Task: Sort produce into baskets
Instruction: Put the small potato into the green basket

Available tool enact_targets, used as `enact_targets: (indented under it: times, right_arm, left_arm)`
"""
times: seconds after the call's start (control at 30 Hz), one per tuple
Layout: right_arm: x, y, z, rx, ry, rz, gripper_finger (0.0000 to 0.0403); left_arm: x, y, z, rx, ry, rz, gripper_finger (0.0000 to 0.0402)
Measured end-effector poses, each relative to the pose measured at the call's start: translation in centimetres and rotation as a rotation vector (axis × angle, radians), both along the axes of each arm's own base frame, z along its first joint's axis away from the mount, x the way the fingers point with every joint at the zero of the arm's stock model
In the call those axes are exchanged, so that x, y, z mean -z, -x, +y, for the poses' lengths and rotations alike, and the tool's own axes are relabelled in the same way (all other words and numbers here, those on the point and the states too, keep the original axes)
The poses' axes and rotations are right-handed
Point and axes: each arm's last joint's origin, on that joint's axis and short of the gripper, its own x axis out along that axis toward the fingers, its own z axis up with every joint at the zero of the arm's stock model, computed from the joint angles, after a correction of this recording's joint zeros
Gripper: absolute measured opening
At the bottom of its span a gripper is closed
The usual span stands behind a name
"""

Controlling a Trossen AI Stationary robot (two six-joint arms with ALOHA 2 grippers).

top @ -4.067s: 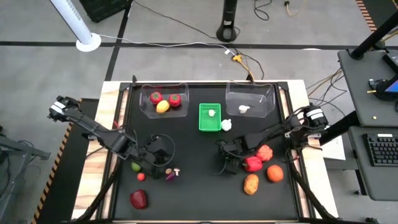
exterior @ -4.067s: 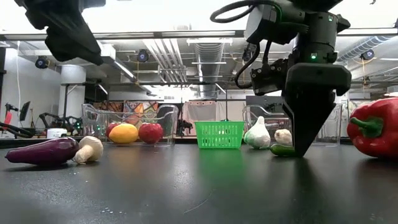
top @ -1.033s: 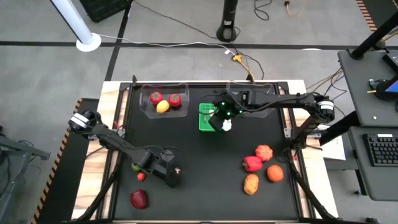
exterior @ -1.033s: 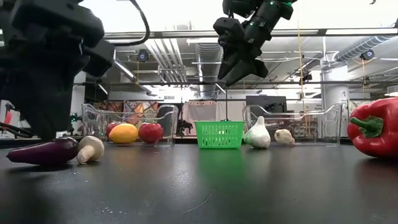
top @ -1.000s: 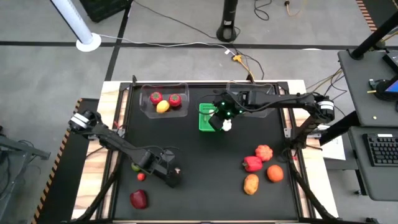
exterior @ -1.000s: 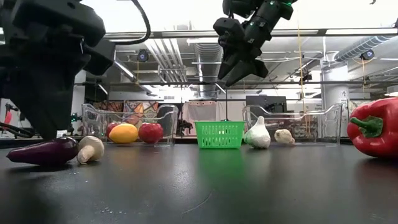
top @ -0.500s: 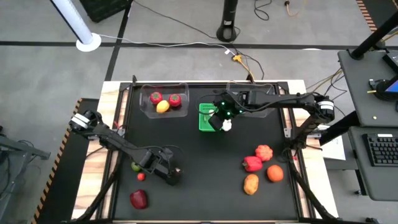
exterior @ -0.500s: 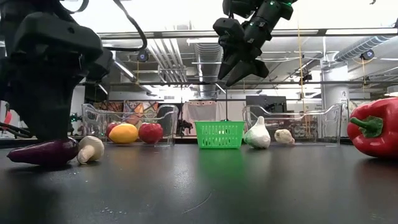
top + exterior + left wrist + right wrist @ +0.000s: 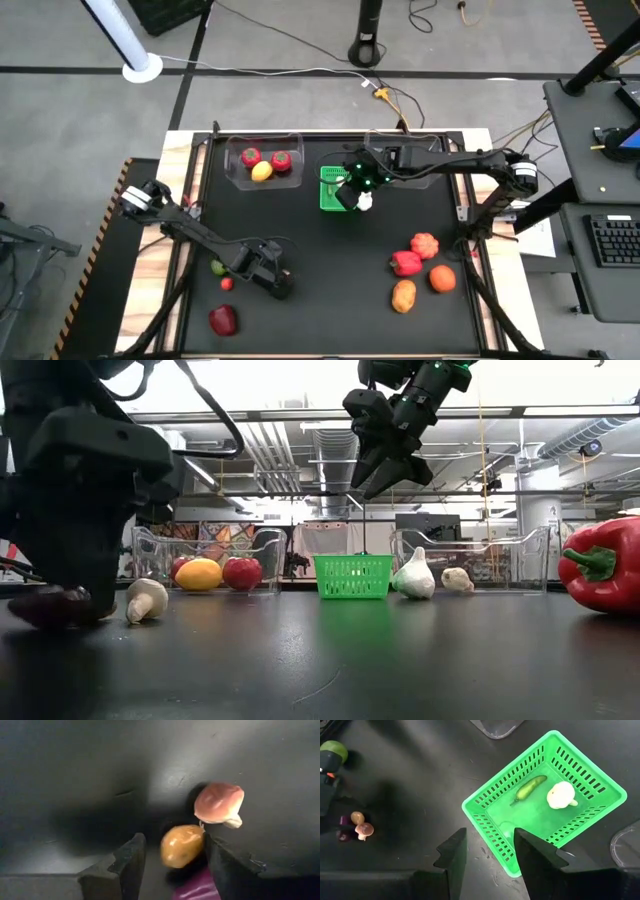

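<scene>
My left gripper (image 9: 278, 283) is open and low over the table's near left part. In the left wrist view (image 9: 172, 852) a small tan round piece (image 9: 182, 845) and the end of a purple eggplant (image 9: 197, 886) lie between its fingers, and a brown-capped mushroom (image 9: 218, 804) lies just beyond. In the low view the gripper hides most of the eggplant (image 9: 45, 605), with the mushroom (image 9: 146, 598) beside it. My right gripper (image 9: 348, 190) is open and empty, high above the green basket (image 9: 592, 777). The basket holds a green chilli (image 9: 530, 787) and a white piece (image 9: 561, 795). My left gripper comes from above, pointing down, with one finger (image 9: 131, 854) on each side of the tan piece and the eggplant's end. I cannot tell whether the fingers touch either of them. Both lie on the table.
The far-left clear bin (image 9: 235, 178) holds two red pieces and a yellow one; the far-right bin (image 9: 432, 178) holds a white piece. A garlic (image 9: 364, 201) lies beside the basket. A red pepper (image 9: 406, 263), tomato, orange and potato lie near right; a lime (image 9: 218, 267) and red pieces near left.
My left gripper has come down over the purple eggplant and now hides most of it in the low view. The eggplant and the mushroom have stayed where they were.
</scene>
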Motion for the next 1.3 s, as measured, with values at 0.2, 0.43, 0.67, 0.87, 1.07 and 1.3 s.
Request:
enact_targets:
  times: [0.2,0.43,0.67,0.87,1.07,1.3]
  right_arm:
    - [0.0,0.0,0.2,-0.002,-0.003,0.002,0.0155]
    - [0.0,0.0,0.2,-0.005,-0.001,0.007,0.0155]
    - [-0.6,0.3,0.3,-0.013,0.005,-0.015,0.0149]
    - [-2.2,0.7,1.9,-0.110,0.032,-0.078,0.0146]
    - [-4.1,-0.1,6.1,-0.323,0.140,-0.253,0.0146]
    - [-6.1,-1.2,12.1,-0.552,0.429,-0.490,0.0146]
  left_arm:
    - [0.3,-0.3,-0.2,0.005,0.002,-0.007,0.0162]
    - [0.1,-0.2,-0.1,0.040,-0.001,-0.007,0.0108]
    - [-1.3,0.0,-0.1,0.113,0.023,-0.048,0.0079]
    - [-5.3,0.7,0.9,0.147,-0.074,-0.241,0.0077]
    - [-11.4,1.7,2.2,0.234,-0.266,-0.601,0.0076]
    - [-17.4,3.1,4.5,0.243,-0.376,-0.952,0.0076]
